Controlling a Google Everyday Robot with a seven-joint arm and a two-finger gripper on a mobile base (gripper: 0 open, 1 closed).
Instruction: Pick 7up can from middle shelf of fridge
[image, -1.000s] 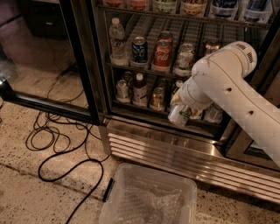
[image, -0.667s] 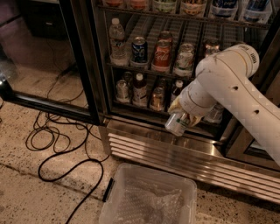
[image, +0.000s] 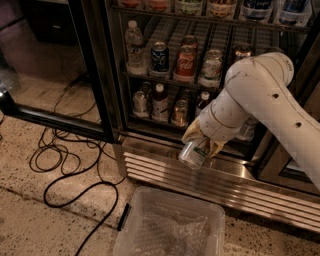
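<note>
- End effector hangs low in front of the fridge, over the slatted steel grille, its yellowish fingers clamped on the 7up can.
- The 7up can is outside the cabinet, tilted, below and clear of the middle shelf.
- To do this step well, I judge: grip firmly, since smooth thin aluminium can slip when tilted. Draw straight back from the opening. Keep the bulky white arm off the bottles near it.
- The shelf is grey wire, ruled into narrow lanes.
- A glossy red Coca-Cola can stands on it.
- A clear, thin-walled plastic bin sits on the speckled floor below.
</note>
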